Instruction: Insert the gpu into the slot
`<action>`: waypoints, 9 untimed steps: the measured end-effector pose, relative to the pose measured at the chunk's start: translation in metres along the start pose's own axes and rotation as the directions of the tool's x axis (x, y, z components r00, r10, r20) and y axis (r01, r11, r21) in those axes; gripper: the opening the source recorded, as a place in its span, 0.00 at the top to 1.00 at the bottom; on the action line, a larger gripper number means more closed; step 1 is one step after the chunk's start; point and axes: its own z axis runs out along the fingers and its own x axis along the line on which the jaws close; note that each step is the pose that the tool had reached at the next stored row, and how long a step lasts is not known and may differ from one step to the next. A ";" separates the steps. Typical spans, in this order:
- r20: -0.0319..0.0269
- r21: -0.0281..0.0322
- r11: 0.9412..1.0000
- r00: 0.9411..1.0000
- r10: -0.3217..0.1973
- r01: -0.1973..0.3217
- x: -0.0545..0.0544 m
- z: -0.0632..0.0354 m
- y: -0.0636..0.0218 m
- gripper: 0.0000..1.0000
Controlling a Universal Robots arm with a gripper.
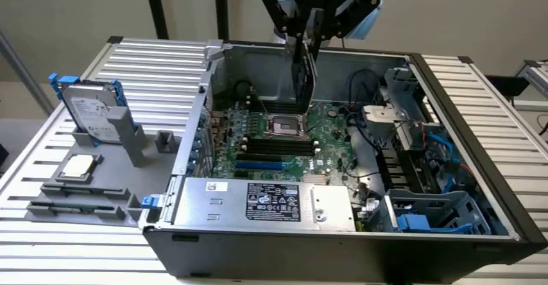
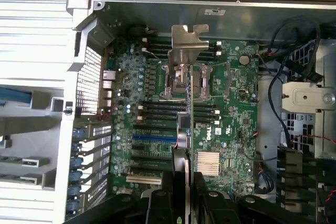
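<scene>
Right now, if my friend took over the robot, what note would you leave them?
Pincer: shut on the gpu, holding its top end.
Gpu: hangs upright inside the open computer case, over the motherboard near the processor socket.
Slot: blue, empty, on the far side of the black memory strips from the socket.
Done: card is picked up and over the board.
Left: card is not yet in the slot.
</scene>
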 end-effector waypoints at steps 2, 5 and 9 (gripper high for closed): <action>-0.003 0.001 0.999 0.999 -0.036 0.036 0.000 0.0002 0.0000 0.74; -0.007 0.002 0.996 0.996 -0.091 0.091 0.000 0.0006 0.0000 0.74; -0.012 0.004 0.987 0.987 -0.163 0.163 0.000 0.0012 -0.0001 0.74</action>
